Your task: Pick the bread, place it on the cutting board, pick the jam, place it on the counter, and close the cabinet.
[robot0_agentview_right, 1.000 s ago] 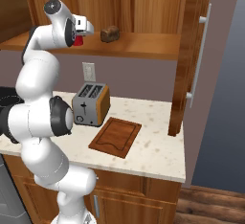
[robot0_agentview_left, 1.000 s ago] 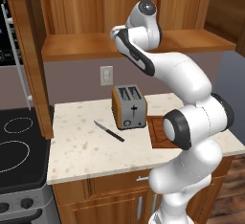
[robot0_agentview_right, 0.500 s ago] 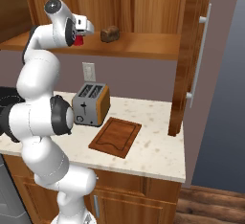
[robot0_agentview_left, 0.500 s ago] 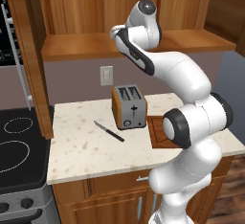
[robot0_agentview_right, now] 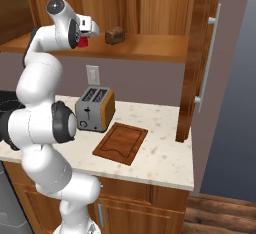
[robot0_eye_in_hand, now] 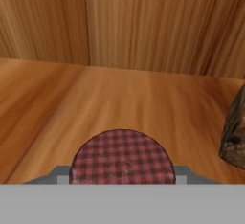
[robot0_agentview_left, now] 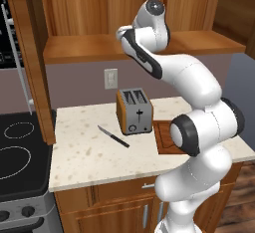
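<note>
I see no change: my gripper (robot0_agentview_right: 86, 37) stays clamped on the small red jam jar (robot0_eye_in_hand: 121, 157) inside the brown wooden cabinet (robot0_agentview_right: 150, 48).

No words, brands or numbers can be read anywhere. The nearest to a sign is the small dark mark on the side of the toaster (robot0_agentview_left: 135, 111), above its round knob, seen also in the right base view (robot0_agentview_right: 94, 109); it spells nothing. The jam (robot0_eye_in_hand: 122, 157) lid bears a red checked pattern, with no lettering.
</note>
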### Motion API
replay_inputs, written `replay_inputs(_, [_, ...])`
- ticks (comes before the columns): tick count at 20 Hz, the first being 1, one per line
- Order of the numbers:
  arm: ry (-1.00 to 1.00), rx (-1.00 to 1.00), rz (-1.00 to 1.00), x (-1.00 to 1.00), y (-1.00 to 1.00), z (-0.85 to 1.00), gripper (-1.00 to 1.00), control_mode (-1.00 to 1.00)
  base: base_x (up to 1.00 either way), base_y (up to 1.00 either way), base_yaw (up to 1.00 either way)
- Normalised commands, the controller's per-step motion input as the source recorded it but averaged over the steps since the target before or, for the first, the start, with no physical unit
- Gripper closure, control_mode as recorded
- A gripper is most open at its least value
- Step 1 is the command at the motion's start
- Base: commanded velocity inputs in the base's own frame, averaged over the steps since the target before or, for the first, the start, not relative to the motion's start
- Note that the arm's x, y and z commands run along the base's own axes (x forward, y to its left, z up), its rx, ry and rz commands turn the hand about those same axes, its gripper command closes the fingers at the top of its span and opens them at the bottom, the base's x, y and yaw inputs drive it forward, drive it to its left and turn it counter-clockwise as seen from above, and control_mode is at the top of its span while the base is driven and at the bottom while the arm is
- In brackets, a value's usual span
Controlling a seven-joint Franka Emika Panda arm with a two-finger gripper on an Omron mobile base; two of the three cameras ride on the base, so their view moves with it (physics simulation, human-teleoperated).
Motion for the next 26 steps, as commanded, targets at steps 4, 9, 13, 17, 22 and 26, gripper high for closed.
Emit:
replay_inputs(4, [-0.02,0.00,0.00,-0.19,-0.15,0.00,1.00,-1.00,0.00,0.00,0.00])
replay_inputs(9, [0.00,0.00,0.00,-0.26,-0.13,0.01,1.00,-1.00,0.00,0.00,0.00])
replay_inputs(13, [0.00,0.00,0.00,-0.35,-0.10,0.01,1.00,-1.00,0.00,0.00,0.00])
replay_inputs(17, [0.00,0.00,0.00,-0.39,-0.04,0.02,1.00,-1.00,0.00,0.00,0.00])
replay_inputs(22, [0.00,0.00,0.00,-0.50,0.00,0.00,1.00,-1.00,0.00,0.00,0.00])
replay_inputs(26, [0.00,0.00,0.00,-0.57,0.00,0.00,1.00,-1.00,0.00,0.00,0.00])
